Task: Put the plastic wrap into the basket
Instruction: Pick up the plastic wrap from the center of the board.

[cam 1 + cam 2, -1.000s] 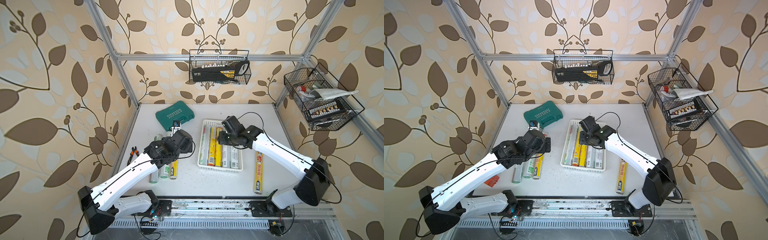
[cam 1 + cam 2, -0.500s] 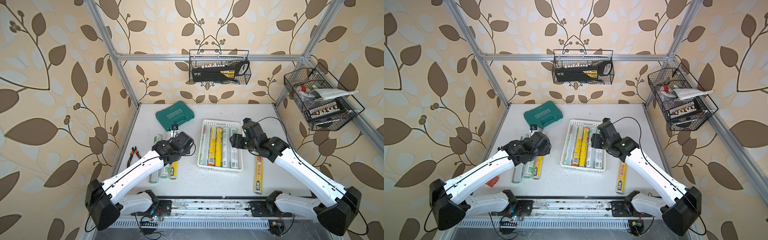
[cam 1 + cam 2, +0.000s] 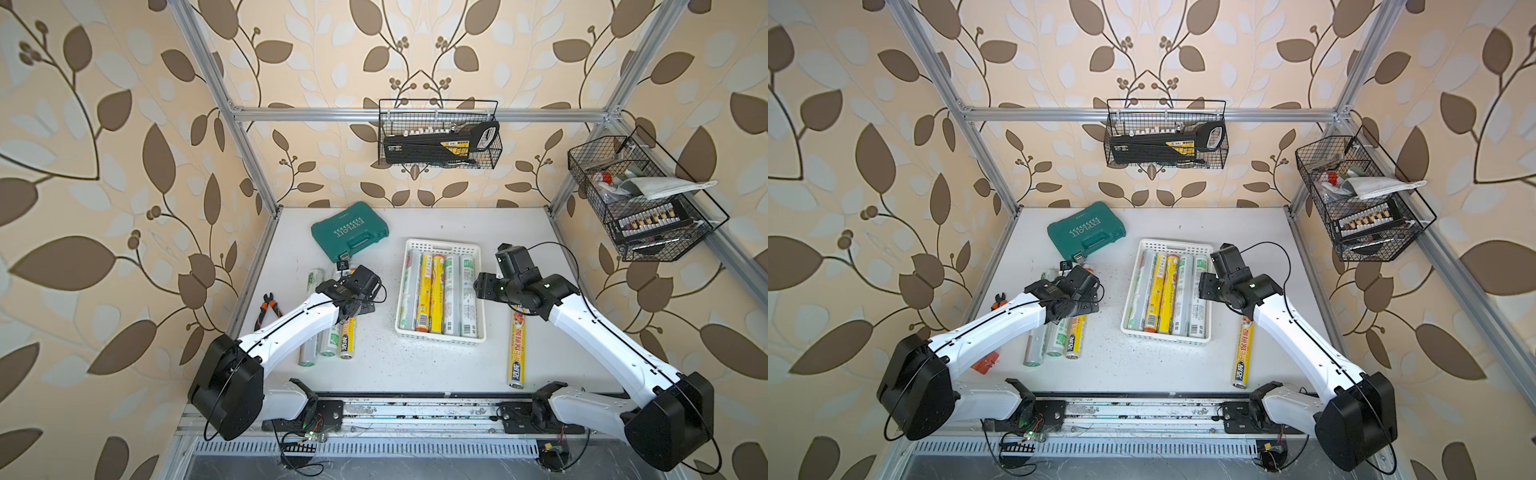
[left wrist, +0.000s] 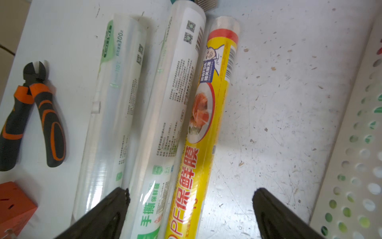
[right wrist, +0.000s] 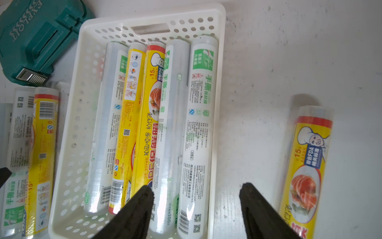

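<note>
Front right: one yellow roll lies loose on the table. Front left: three rolls lie side by side. Your left gripper is low over them, jaws wide apart, straddling two and gripping nothing. Your right gripper hovers empty, jaws apart, at the right edge of the basket. Inside are five rolls. Step in hand, I judge: next pickup. Centre on one roll, then close.
</note>
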You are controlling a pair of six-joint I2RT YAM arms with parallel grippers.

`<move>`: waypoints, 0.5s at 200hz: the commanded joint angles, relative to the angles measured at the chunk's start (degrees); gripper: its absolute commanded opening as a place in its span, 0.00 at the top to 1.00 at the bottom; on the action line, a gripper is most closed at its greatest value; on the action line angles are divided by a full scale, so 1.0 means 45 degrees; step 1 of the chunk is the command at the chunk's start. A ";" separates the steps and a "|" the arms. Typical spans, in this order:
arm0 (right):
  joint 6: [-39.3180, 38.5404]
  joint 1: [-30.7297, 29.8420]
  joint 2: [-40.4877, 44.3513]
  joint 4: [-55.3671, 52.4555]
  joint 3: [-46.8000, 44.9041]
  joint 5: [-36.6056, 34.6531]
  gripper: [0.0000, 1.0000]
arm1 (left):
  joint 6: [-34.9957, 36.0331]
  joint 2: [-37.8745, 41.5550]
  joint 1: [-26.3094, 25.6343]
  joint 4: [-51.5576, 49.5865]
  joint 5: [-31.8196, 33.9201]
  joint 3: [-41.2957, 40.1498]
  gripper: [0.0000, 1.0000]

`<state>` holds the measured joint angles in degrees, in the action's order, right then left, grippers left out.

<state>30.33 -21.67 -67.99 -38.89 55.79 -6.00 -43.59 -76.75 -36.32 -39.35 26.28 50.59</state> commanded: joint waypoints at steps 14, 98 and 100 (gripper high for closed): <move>-0.0558 0.0712 0.0571 -0.0031 -0.0370 0.0581 0.31 | -0.0444 -0.1077 0.0135 0.0610 -0.0602 -0.0120 0.01; -0.0876 0.1749 0.0811 -0.0039 -0.0630 0.1323 0.31 | -0.0361 -0.2607 0.0198 0.1331 -0.1006 -0.0130 0.05; -0.0869 0.1774 0.0811 -0.0046 -0.0637 0.1331 0.30 | -0.0354 -0.2621 0.0199 0.1340 -0.1028 -0.0134 0.05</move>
<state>27.38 -14.22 -64.97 -38.87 53.76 -1.48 -45.04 -87.70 -35.97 -34.52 22.81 50.28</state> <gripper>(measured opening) 0.695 0.958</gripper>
